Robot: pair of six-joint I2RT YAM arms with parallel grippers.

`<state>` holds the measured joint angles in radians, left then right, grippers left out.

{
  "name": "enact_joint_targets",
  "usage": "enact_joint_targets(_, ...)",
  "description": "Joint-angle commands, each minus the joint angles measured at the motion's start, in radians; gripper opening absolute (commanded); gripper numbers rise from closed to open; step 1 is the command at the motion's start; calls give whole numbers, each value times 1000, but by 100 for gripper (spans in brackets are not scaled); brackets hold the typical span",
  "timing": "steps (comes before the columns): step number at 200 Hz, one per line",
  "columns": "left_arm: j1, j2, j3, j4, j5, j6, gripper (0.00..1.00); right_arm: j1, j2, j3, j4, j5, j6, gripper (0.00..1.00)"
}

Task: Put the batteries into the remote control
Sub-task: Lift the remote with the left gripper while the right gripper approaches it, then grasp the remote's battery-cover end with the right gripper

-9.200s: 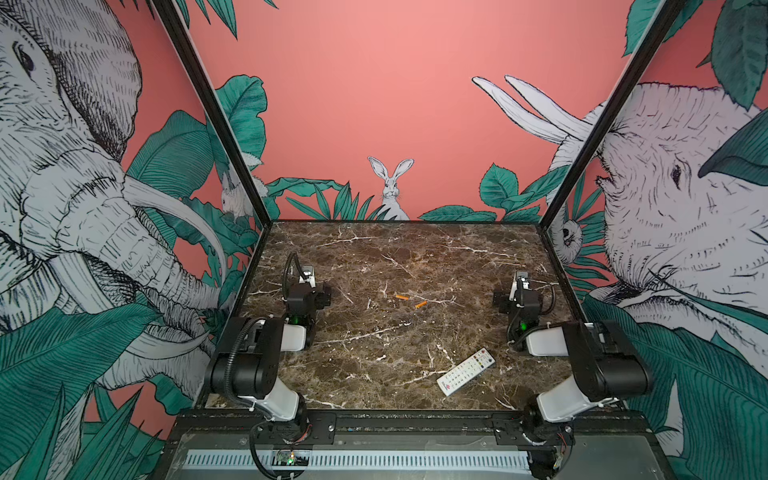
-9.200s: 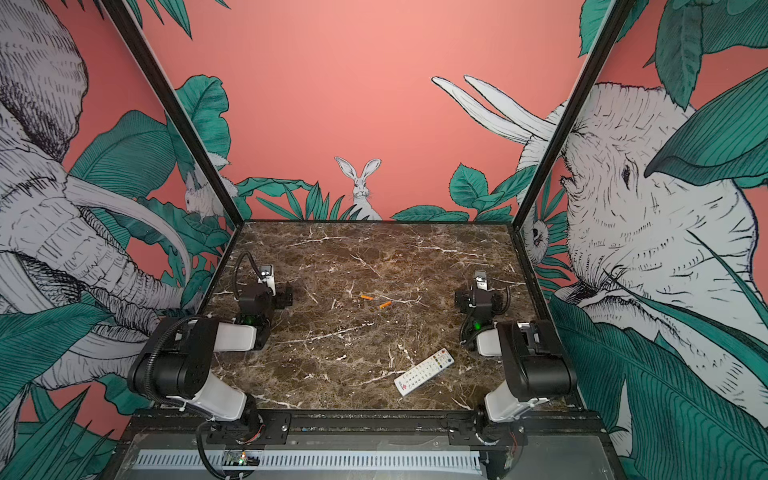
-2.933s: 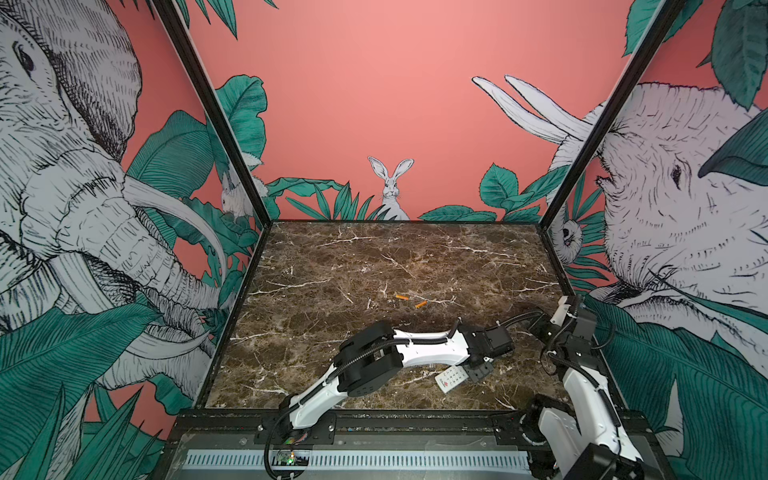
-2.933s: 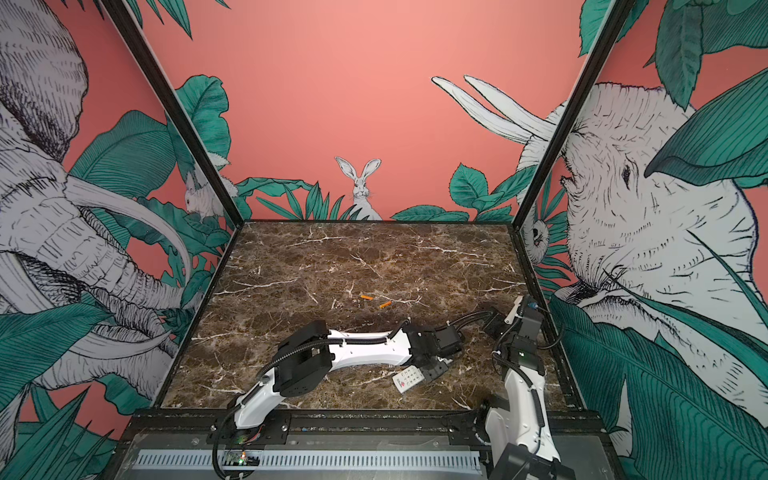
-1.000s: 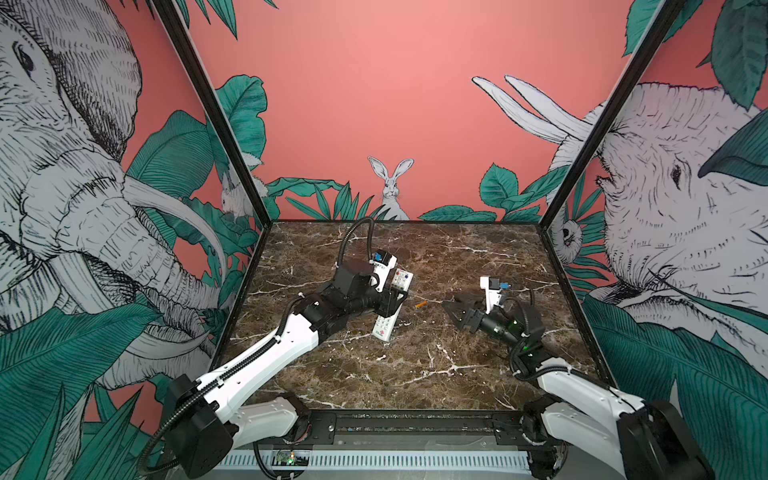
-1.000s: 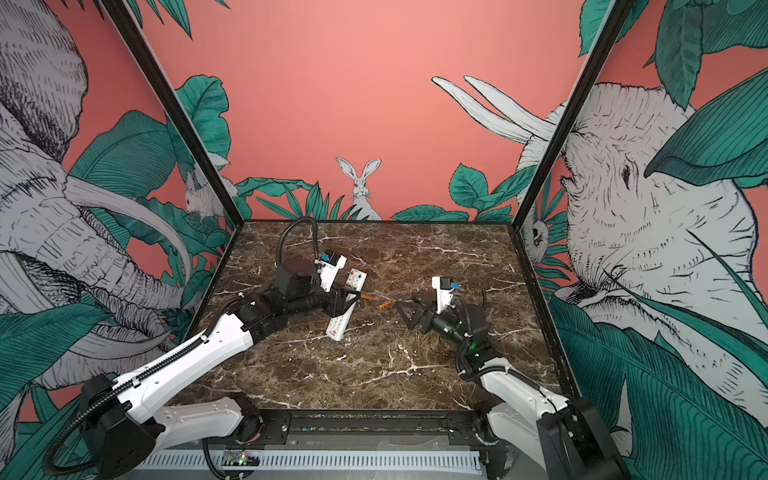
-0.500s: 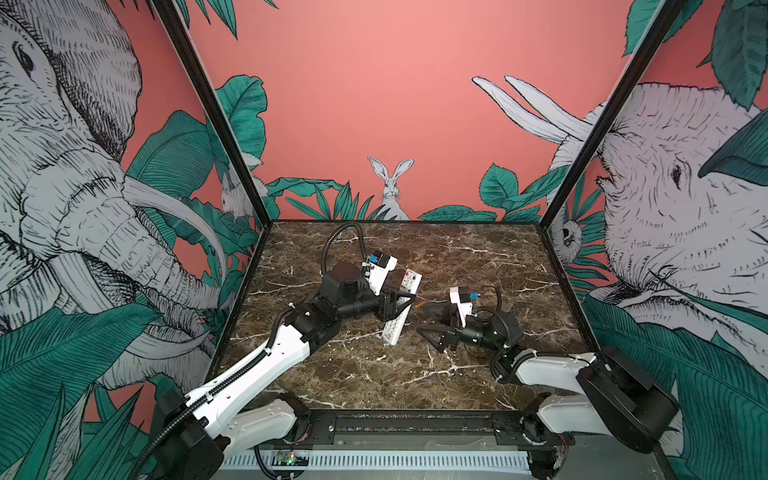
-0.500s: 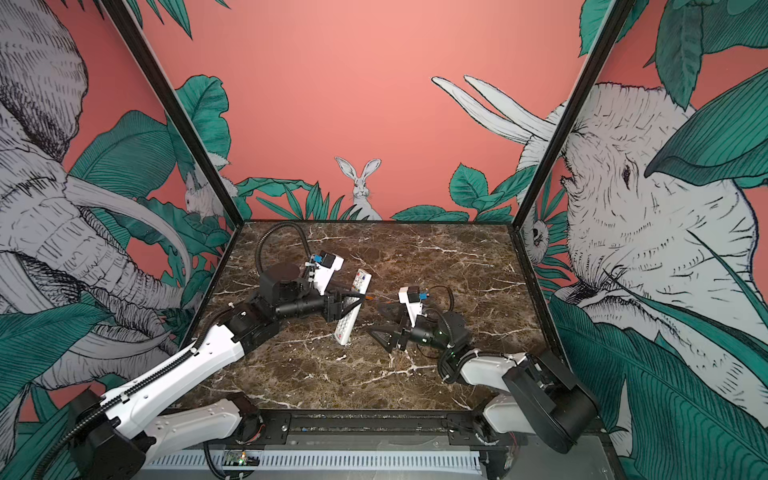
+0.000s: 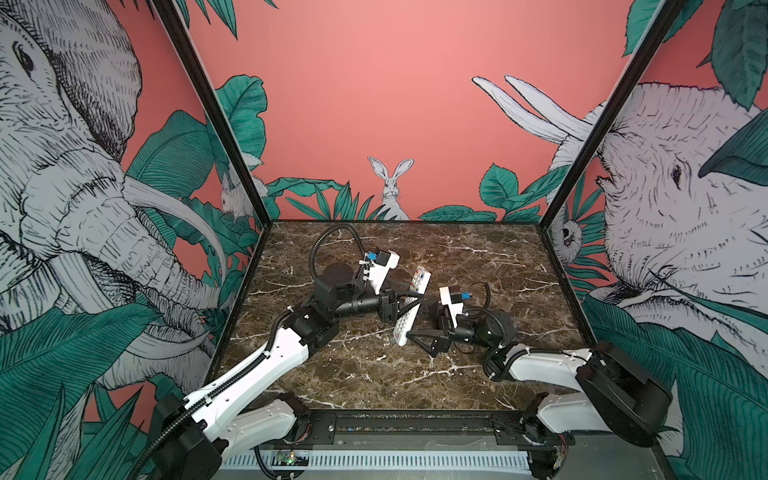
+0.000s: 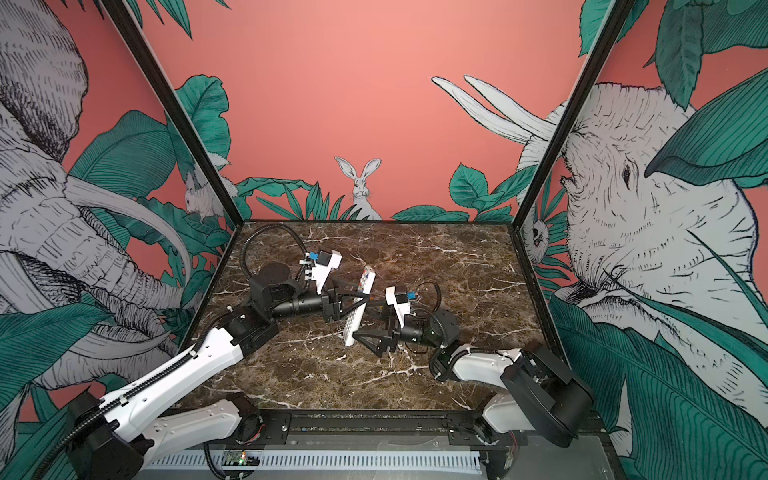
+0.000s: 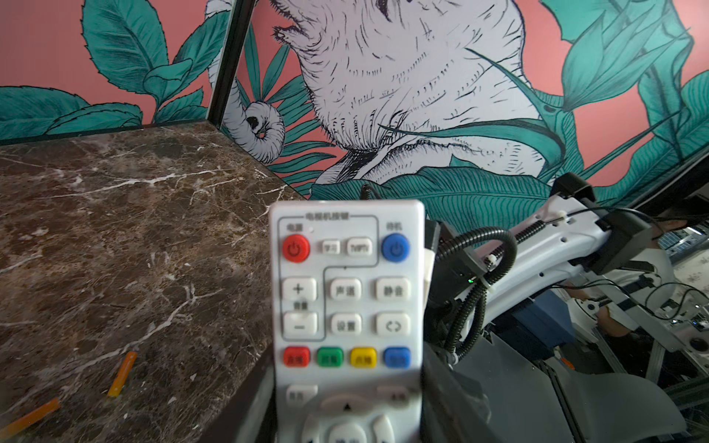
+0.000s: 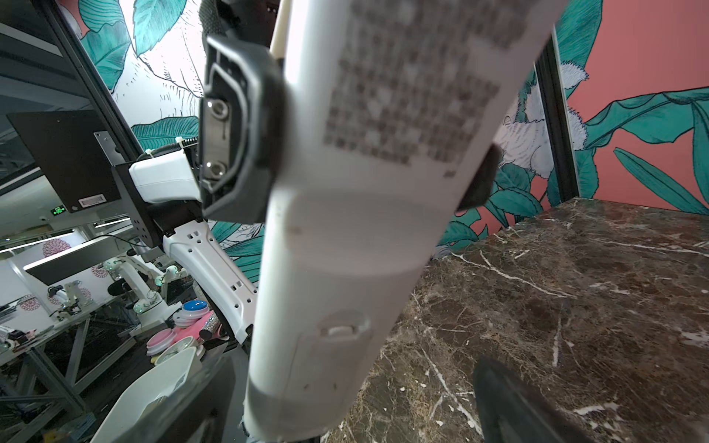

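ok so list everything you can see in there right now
remote control: one, white with coloured buttons, held tilted above the table in the left claw
batteries: two, orange, lying apart on the table, not in the remote
table: one, brown marble, floor of the cell
walls: three, pink with elephant, rabbit and leaf drawings, around the table
left claw: one, black, shut on the remote's middle
right claw: one, black, open, jaws either side of the remote's lower end
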<state>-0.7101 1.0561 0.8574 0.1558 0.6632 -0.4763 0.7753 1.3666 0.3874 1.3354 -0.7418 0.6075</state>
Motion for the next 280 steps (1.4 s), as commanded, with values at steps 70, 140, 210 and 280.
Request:
enact_joint_targets(70, 3, -29, -30, 201, 117, -79, 25, 41, -8, 28, 76, -2, -18, 94)
enact_joint_targets(140, 3, -44, -56, 274, 129, -116, 25, 73, -21, 43, 77, 4, -14, 86)
enact_joint_targets(210, 3, -49, -71, 306, 117, -119, 25, 85, -37, 34, 77, 22, -25, 66)
enact_joint_targets(280, 3, -35, -67, 324, 115, -130, 25, 89, -29, 33, 77, 23, -31, 53)
